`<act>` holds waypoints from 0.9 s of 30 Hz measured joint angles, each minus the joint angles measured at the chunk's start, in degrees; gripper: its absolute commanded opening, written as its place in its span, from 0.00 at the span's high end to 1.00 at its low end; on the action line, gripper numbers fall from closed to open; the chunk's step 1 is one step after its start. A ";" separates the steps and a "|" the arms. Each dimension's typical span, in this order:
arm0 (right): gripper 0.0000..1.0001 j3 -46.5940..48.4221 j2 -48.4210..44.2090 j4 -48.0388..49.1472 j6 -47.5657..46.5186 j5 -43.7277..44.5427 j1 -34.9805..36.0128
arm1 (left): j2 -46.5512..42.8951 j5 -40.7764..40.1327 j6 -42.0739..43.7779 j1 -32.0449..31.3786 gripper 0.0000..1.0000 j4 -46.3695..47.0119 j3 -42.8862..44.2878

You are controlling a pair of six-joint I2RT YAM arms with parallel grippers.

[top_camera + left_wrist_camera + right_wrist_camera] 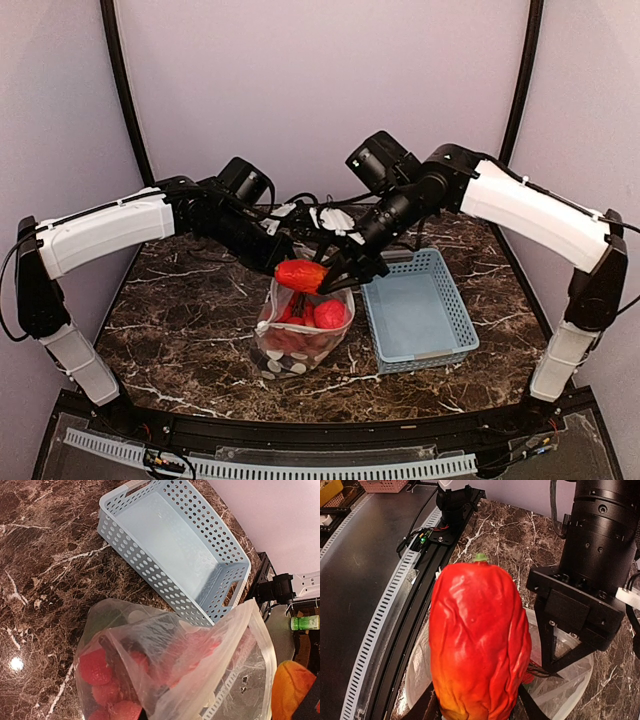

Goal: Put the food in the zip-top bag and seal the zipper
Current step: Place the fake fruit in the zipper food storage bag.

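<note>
the left arm (110, 230) reaches in from the left, forearm low and nearly level, ending at the left rim of the bag (300, 345). the left gripper (282, 262) is hard to read from above. the right wrist view shows its fingers (554, 666) drawn together to a point on the bag's rim, pinching the plastic and holding the mouth up and open.

the bag stands mid-table, with red pieces (325, 315) piled inside. just over its mouth hangs a red pepper (301, 274), clamped between the jaws of the right gripper (338, 272). the right arm (530, 215) slopes down to it from the right.

the right wrist view fills with the pepper, green stem end pointing away and the base shading to orange. the left wrist view shows dotted plastic over the red pieces and an orange edge of the pepper at the lower right corner.

the blue basket (415, 310) sits just right of the bag on the marble table (180, 300).
</note>
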 measured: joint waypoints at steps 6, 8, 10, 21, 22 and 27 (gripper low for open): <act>0.65 1.27 3.96 0.66 -0.96 -1.20 0.15 | -0.02 0.17 0.00 0.00 0.99 0.02 0.00; 0.64 1.27 4.72 1.14 -1.16 -1.73 0.15 | -0.07 0.48 -0.02 0.00 0.99 0.02 0.00; 0.63 1.27 5.42 1.88 -1.22 -2.56 0.17 | -0.22 0.63 0.00 0.00 0.99 0.00 0.00; 0.36 3.02 10.19 2.16 -0.26 -7.13 0.17 | -0.85 1.27 -0.04 0.00 0.99 -0.02 -0.02; 0.36 3.17 10.19 1.81 -0.26 -7.39 0.17 | -0.92 1.29 -0.04 0.00 0.99 0.00 -0.02; 0.36 4.66 8.50 0.26 -0.22 -8.00 0.15 | -1.25 1.44 -0.04 0.00 0.99 0.00 -0.15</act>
